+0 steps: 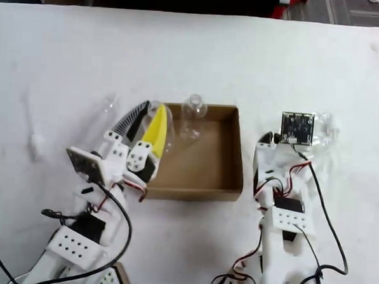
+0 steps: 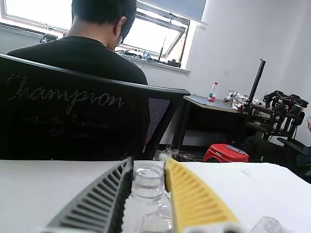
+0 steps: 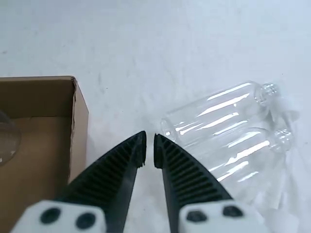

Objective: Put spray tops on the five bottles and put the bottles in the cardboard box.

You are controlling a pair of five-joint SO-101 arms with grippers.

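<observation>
My left gripper (image 1: 151, 109) has one black and one yellow finger and hangs at the left wall of the cardboard box (image 1: 230, 150). In the left wrist view this gripper (image 2: 148, 167) is shut on a clear bottle (image 2: 147, 182) that has an open neck and no top. Another clear bottle (image 1: 193, 113) stands inside the box at its far wall. My right gripper (image 3: 149, 149) is shut with nothing between its black fingers, and it hovers over the table beside the box's right wall (image 3: 80, 124). Just beyond it, two clear bottles (image 3: 218, 110) (image 3: 245, 158) lie side by side.
A clear plastic item (image 1: 109, 106) lies on the white table to the left of the left gripper. The right arm's body (image 1: 282, 185) stands close to the box's right side. Cables (image 1: 117, 240) trail at the front edge. Open white table (image 1: 194, 53) stretches behind the box.
</observation>
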